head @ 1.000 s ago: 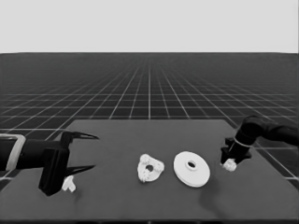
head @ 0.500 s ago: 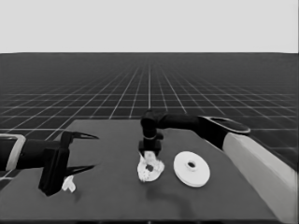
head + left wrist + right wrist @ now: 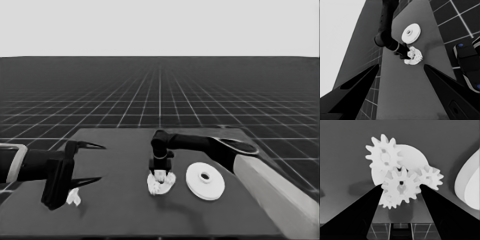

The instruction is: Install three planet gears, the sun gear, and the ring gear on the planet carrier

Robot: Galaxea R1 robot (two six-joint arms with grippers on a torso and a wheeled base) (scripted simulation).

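The right gripper (image 3: 401, 188) is clamping the sun gear (image 3: 400, 187) over the smaller round part (image 3: 411, 160), three more gears (image 3: 384, 155) sitting on it, the larger round part (image 3: 205, 180) lying just beside, while the left gripper (image 3: 92, 162) is waiting spread open, well apart.

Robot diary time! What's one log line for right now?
right gripper: holding gear over smaller round part | left gripper: parked, open
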